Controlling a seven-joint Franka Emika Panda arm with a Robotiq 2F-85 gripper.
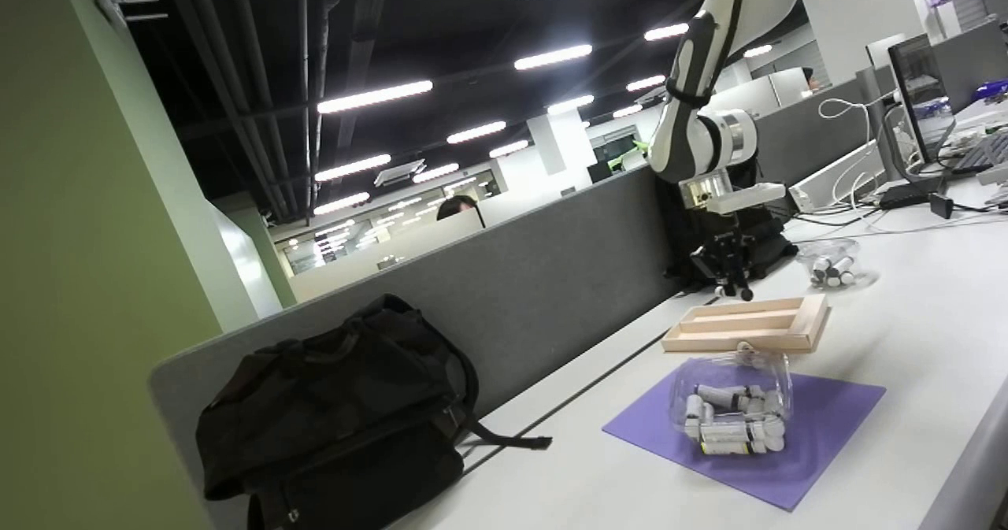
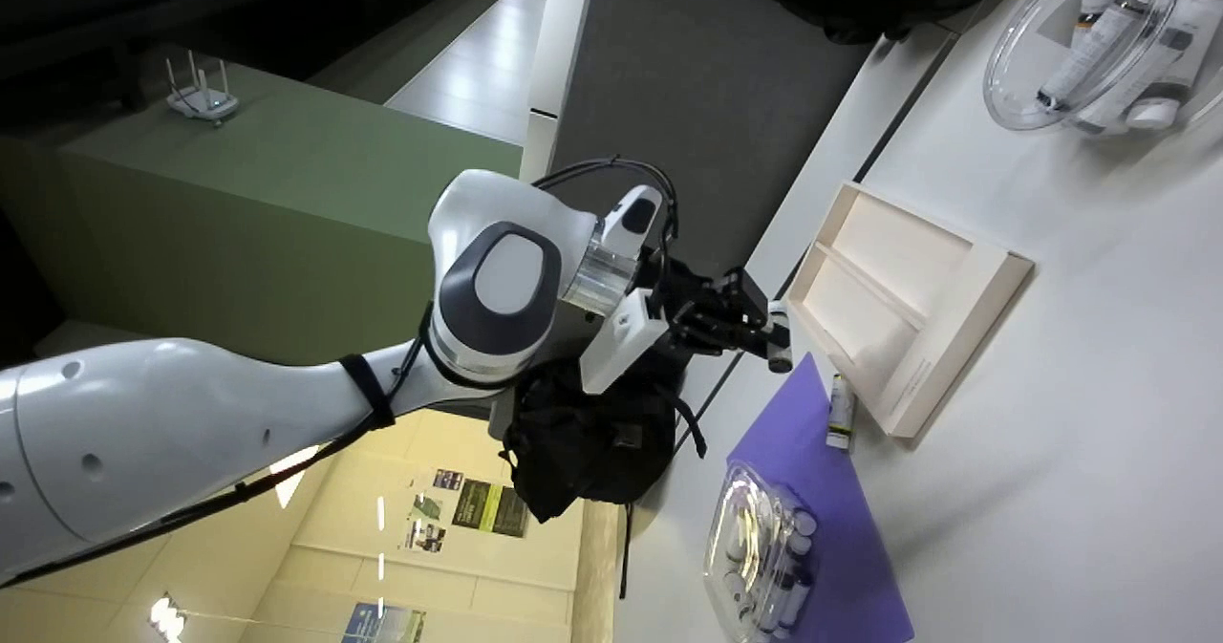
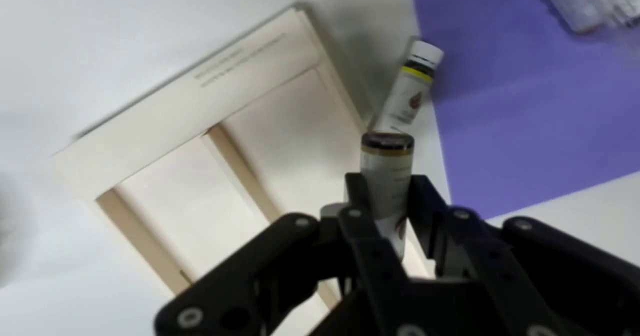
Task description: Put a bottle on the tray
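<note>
Your end effector (image 3: 387, 192) is clamped on a small bottle (image 3: 387, 168) above the worktop (image 3: 145, 31), near the pale wooden tray (image 3: 197, 105); you see a yellow-banded bottle (image 3: 410, 91) lying just beside it, at the edge of the purple mat (image 3: 530, 121)

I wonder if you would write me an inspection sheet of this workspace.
Surface: white table, with a purple mat on it.
Job's things: wooden tray on the table; held bottle not yet on the tray.
Clutter: loose bottle lying between tray and mat; clear container of bottles on the mat; second container off the mat.
Gripper: shut on the held bottle, off the table.
Cables: black cable along the arm; white cables near the monitor.
Surroundings: gray partition, black backpack.
</note>
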